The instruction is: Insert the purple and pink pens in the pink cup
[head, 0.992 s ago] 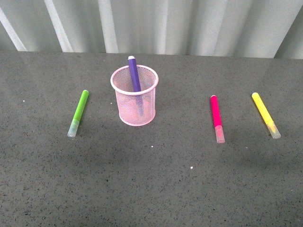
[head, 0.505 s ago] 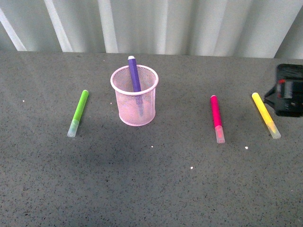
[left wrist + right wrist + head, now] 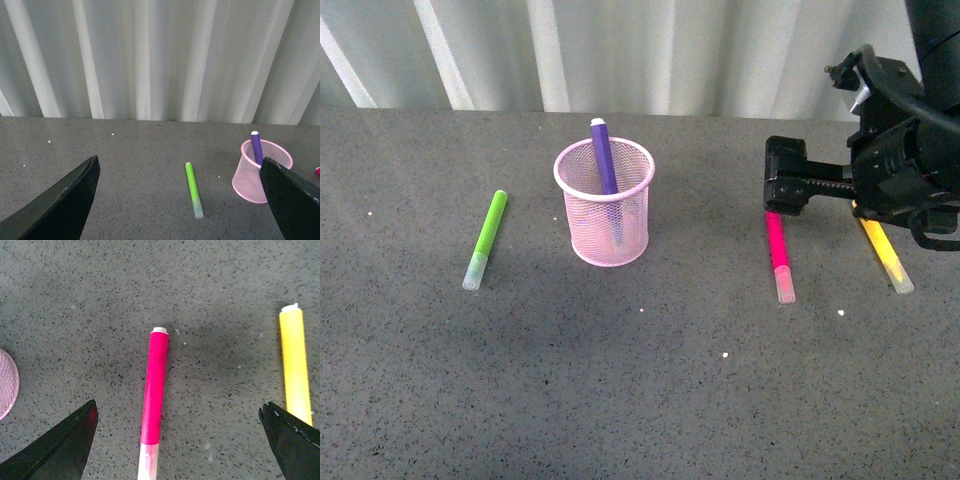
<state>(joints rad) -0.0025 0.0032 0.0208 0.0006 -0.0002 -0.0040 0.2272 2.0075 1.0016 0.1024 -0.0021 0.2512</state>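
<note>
The purple pen (image 3: 604,158) stands leaning inside the pink cup (image 3: 603,205), its top end above the rim. The pink pen (image 3: 778,250) lies flat on the grey surface (image 3: 640,380), well to the right of the cup, with its clear cap toward the robot. The right tool (image 3: 177,409) hangs over the pen's far end, spread wide and gripping nothing. A yellow marker (image 3: 885,255) lies near on the right, partly hidden by the arm. A green marker (image 3: 487,236) lies left of the cup. The left tool (image 3: 178,161) is spread and empty.
</note>
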